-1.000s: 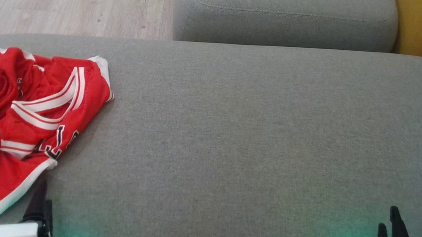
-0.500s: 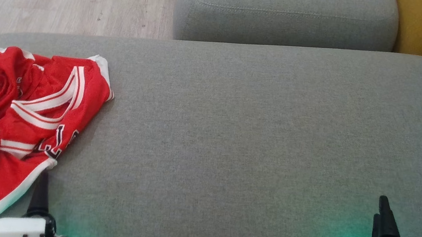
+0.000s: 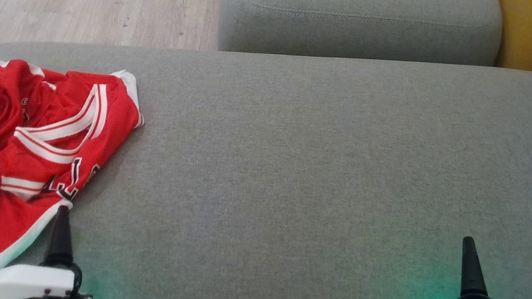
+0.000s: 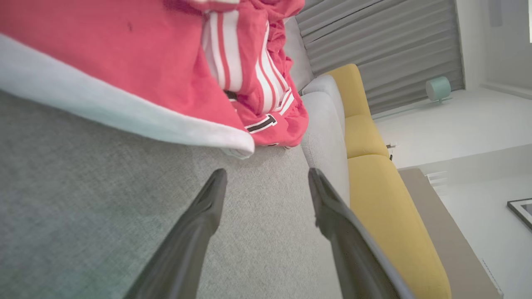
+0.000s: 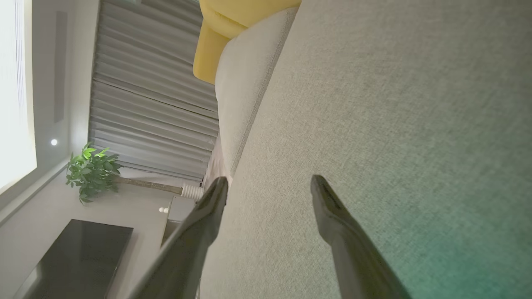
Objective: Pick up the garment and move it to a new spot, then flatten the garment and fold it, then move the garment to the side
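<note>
Head view, starting at the left: the red garment (image 3: 18, 149) lies crumpled on the grey sofa seat (image 3: 294, 175), its white hem (image 4: 124, 120) just ahead of the left gripper (image 4: 266, 173) and a little outboard of the fingertips. In the left wrist view those fingers stand wide apart with only bare cushion between them, and the hem's corner is near one tip but apart from it. Far to the right, the right gripper (image 5: 269, 179) hovers over plain upholstery, well apart from the cloth, its fingers likewise spread and empty. To my eye the pick-up is in hand and not yet made. Next the left fingers need to push forward over the hem, press into the soft cushion and pinch a fold.
</note>
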Available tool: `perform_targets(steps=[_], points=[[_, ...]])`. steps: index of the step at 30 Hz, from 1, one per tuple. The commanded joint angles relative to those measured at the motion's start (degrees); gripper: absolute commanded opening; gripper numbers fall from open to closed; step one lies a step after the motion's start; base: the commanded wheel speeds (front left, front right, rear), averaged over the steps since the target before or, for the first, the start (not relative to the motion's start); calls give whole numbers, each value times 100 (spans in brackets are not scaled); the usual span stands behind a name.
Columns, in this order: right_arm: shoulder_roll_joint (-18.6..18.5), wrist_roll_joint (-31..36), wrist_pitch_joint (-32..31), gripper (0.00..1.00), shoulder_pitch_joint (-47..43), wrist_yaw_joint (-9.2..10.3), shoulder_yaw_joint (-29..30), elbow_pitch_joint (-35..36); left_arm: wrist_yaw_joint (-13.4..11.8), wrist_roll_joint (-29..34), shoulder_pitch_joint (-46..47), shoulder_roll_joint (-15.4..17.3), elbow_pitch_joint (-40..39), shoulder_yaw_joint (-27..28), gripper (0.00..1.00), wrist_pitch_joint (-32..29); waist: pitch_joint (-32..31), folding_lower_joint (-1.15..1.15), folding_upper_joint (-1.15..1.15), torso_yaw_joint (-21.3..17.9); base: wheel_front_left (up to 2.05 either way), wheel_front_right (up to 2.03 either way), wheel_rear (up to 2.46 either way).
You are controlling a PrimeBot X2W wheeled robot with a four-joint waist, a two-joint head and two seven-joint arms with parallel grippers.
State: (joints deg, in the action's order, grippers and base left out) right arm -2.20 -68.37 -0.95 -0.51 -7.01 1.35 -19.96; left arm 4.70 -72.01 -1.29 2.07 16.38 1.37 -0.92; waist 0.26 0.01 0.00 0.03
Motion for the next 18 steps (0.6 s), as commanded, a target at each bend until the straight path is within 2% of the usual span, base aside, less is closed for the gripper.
perform_targets(steps=[1, 12, 18], points=[[-28, 202, 69, 100, 337, -14, -86, 236, -13, 187, 211, 44, -236, 1, 100, 58, -2, -1, 0, 0, 0, 0, 0], [-33, 1008, 255, 100, 369, -18, -312, 308, -121, 986, 178, 48, -409, -138, 100, 245, -23, -1, 0, 8, 0, 0, 0], [-35, 1416, 356, 100, 392, -20, -434, 329, -279, 1361, 148, 51, -458, -196, 100, 347, -30, -1, 0, 12, 0, 0, 0]])
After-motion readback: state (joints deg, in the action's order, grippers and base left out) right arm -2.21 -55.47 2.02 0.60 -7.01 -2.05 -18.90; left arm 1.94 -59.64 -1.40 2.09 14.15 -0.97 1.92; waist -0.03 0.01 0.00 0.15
